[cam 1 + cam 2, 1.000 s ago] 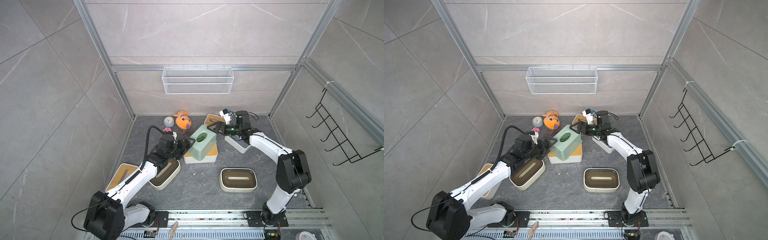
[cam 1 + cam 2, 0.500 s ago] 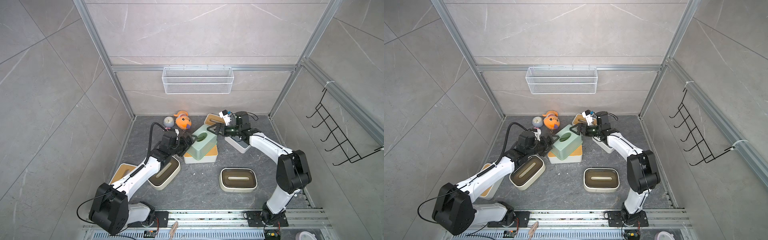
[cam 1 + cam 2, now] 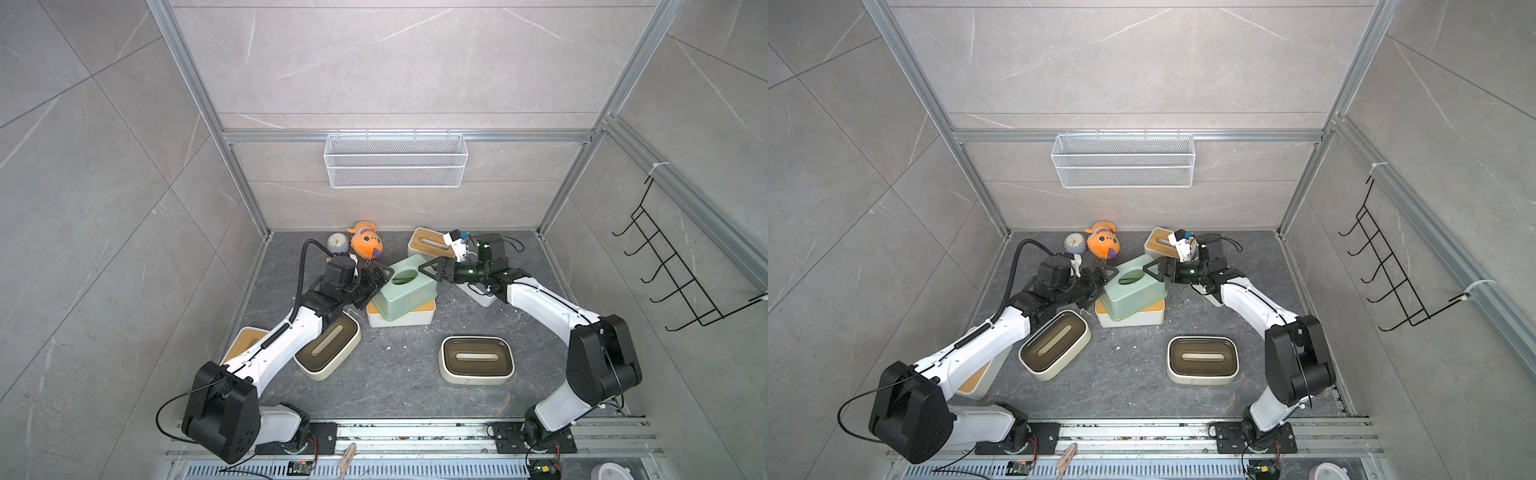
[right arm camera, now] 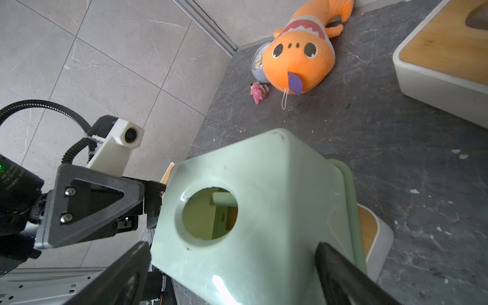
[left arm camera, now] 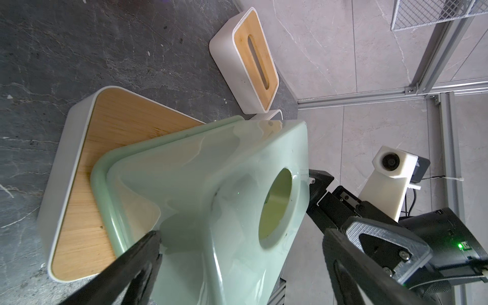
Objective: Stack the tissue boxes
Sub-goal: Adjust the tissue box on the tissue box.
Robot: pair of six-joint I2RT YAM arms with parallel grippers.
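Tissue boxes (image 3: 1202,359), seven on desk (image 3: 395,374) in both top views: two cream boxes (image 3: 332,349) (image 3: 476,357) neither wrist view shows, three bamboo-lidded boxes (image 3: 426,242) (image 3: 245,337) (image 3: 409,322), one mint box (image 3: 405,291) tilted atop one, left claw (image 3: 380,279) and right claw (image 3: 430,272) spread astride it, one half-hidden white box (image 3: 477,296).

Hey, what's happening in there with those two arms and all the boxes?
Two robot arms are stacking tissue boxes. The mint green box sits tilted on a white bamboo-lid box. The left tool and right tool, both open, straddle its opposite ends, apparently to straighten it. The remaining boxes sit unstacked on the floor.
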